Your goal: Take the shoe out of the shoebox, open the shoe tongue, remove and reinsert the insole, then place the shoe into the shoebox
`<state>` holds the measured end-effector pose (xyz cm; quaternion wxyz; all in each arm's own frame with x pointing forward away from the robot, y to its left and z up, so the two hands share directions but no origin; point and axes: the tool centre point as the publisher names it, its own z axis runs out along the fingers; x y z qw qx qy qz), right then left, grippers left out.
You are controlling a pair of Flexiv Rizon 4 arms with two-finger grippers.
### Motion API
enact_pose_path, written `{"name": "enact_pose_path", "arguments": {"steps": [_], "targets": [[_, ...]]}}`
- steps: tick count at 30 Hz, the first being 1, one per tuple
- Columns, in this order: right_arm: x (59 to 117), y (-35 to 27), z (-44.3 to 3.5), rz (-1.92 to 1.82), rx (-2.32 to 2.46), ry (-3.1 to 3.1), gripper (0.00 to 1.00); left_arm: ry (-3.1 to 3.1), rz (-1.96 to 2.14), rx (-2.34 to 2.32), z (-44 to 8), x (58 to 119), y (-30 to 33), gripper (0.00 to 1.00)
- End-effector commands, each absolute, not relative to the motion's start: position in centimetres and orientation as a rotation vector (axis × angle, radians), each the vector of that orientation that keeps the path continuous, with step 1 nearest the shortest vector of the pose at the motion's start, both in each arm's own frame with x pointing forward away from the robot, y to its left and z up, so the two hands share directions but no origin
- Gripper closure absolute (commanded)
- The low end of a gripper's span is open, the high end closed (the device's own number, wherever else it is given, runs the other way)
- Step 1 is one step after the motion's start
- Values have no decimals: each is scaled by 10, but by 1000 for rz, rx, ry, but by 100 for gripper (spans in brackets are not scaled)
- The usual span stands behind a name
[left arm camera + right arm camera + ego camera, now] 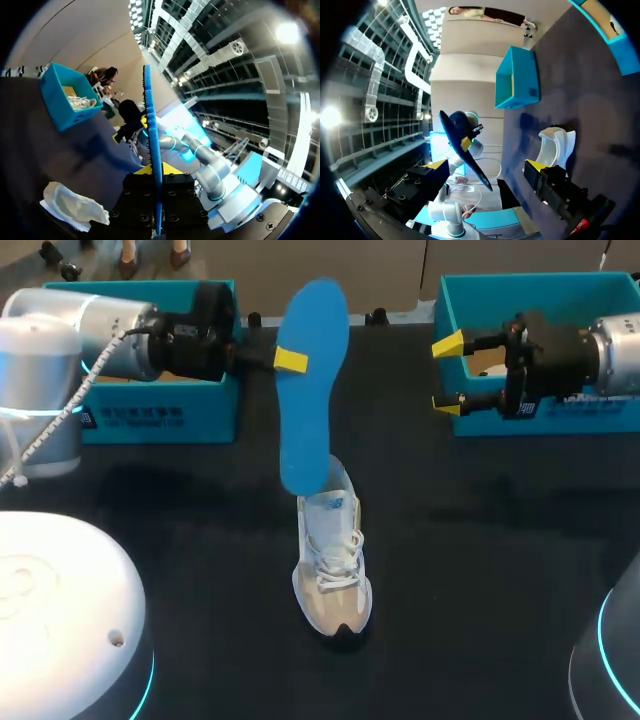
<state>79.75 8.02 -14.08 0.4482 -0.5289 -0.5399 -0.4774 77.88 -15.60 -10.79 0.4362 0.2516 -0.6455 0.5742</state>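
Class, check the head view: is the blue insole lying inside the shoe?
No, the left gripper holds the insole up in the air, outside the shoe below it.

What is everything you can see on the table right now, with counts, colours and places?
insole: one, blue, held up on end over the shoe
shoe: one, white and beige, middle of the table
left shoebox: one, teal, far left of the table
right shoebox: one, teal, far right of the table
table: one, black
left gripper: one, yellow tips, shut on the insole
right gripper: one, yellow tips, open, in front of the right shoebox
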Motion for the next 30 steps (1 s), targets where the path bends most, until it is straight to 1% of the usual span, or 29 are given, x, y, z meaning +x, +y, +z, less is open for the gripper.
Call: {"name": "enact_pose_path", "arguments": {"steps": [1,9,21,30], "targets": [[797,80,-140,-1179,-1312,-1338,0,-1545,1336,707,-120,787,-160,100],[786,91,-142,-1141,-1397,-1387,0,-1495,1321,769,-134,792,-165,100],[768,102,-127,-1127,-1582,-1481,0,-1385,1204,877,-152,806,-174,100],[763,113,-113,-1044,-1767,-1566,0,-1326,1153,931,-168,817,-180,100]]}}
